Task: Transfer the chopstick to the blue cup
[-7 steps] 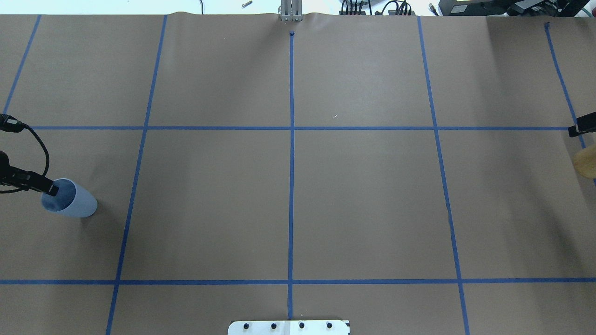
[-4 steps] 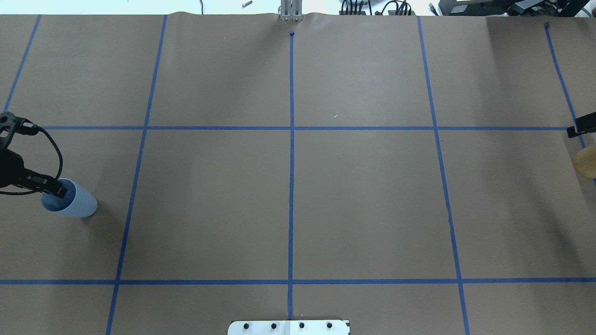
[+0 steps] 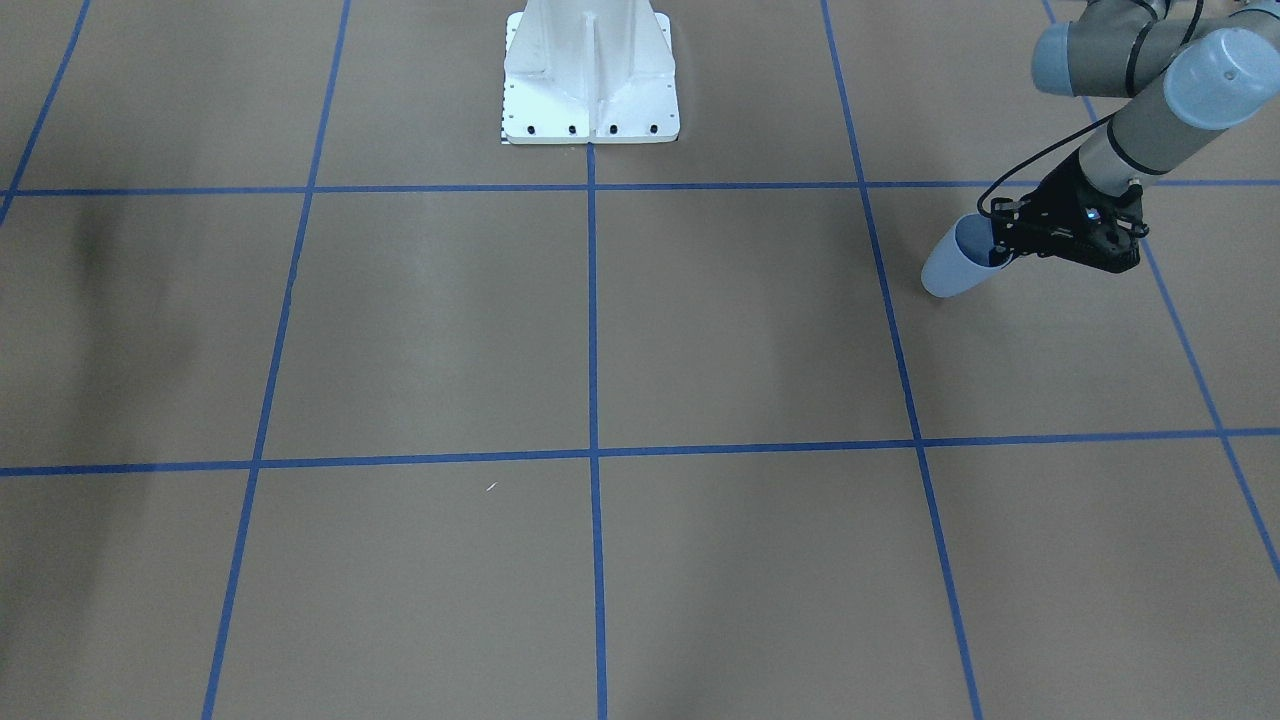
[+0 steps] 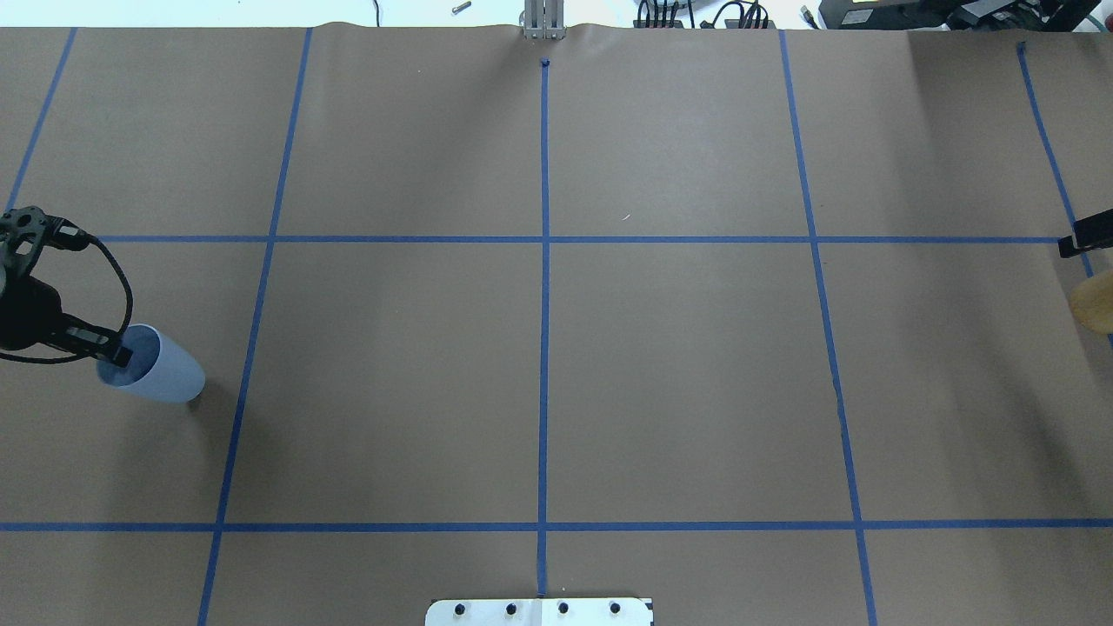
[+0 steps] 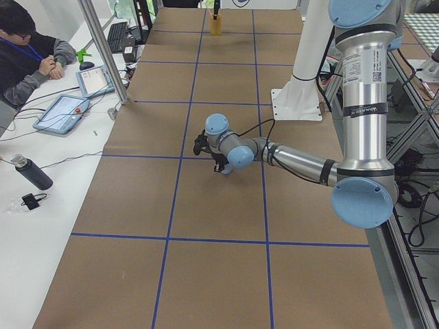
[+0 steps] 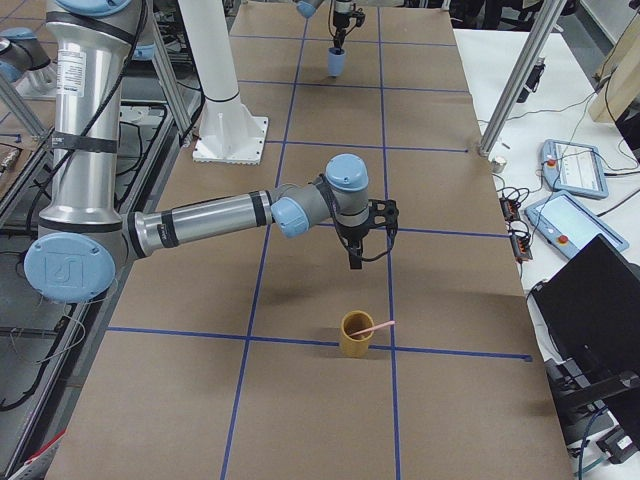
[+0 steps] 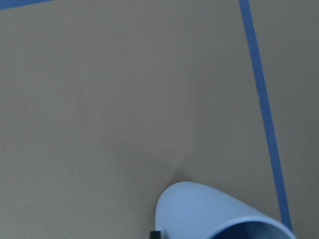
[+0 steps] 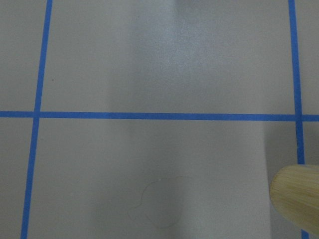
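Note:
The blue cup (image 4: 156, 376) is at the table's left side, with my left gripper (image 4: 116, 352) shut on its rim, one finger inside the mouth. The front-facing view shows the cup (image 3: 950, 268) tilted under that gripper (image 3: 1003, 247). The left wrist view shows the cup's wall (image 7: 209, 211) and rim, and much of the table. A pale pink chopstick (image 6: 378, 327) leans out of a yellow-tan cup (image 6: 356, 336) at the table's right end. My right gripper (image 6: 354, 258) hangs just above and beside that cup, apart from it. I cannot tell whether its jaws are open. Only its edge shows overhead (image 4: 1087, 233).
The yellow-tan cup also shows at the overhead view's right edge (image 4: 1094, 300) and in the right wrist view (image 8: 296, 196). Brown paper with blue tape grid lines covers the table. The white robot base (image 3: 590, 75) stands mid-table at my side. An operator sits beyond the far edge.
My left gripper has moved right and slightly away with the blue cup, which shifted with it. The right gripper has not visibly moved.

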Tool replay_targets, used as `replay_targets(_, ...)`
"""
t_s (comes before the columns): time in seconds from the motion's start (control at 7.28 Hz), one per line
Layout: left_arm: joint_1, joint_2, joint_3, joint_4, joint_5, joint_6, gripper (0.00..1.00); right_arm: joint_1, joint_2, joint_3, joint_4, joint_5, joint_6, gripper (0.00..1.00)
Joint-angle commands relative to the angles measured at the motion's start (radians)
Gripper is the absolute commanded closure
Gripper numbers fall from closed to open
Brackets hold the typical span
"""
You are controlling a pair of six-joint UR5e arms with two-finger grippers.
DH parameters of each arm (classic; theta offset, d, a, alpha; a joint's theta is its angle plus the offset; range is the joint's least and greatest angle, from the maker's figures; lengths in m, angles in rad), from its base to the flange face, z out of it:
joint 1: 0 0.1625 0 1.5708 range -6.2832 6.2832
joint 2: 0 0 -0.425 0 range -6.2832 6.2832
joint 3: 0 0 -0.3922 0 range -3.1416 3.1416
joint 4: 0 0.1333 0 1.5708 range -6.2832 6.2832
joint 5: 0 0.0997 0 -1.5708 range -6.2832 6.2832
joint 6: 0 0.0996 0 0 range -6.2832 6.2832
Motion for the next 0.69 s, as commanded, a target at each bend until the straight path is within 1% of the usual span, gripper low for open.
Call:
replay_targets(0.0,-0.002,-0.072,-0.040,0.012,-0.035,-0.084,1.00,-0.002,0.002,0.000,0.002,0.002,0.000,0.00)
replay_targets(0.14,0.005,-0.214,0.004,0.016,-0.029,-0.298,1.00,-0.003,0.012,-0.004,0.002,0.002,0.000,0.00)
replay_targets(0.27,0.048,-0.366,0.033,0.091,-0.018,-0.437,1.00,-0.008,0.012,-0.004,0.002,0.002,0.000,0.00)
replay_targets(0.41,0.129,-0.532,0.035,0.280,0.077,-0.501,1.00,-0.012,0.014,-0.005,0.002,0.000,0.000,0.00)
replay_targets(0.55,0.234,-0.684,0.040,0.498,0.230,-0.514,1.00,-0.012,0.015,-0.005,0.002,0.000,0.000,0.00)
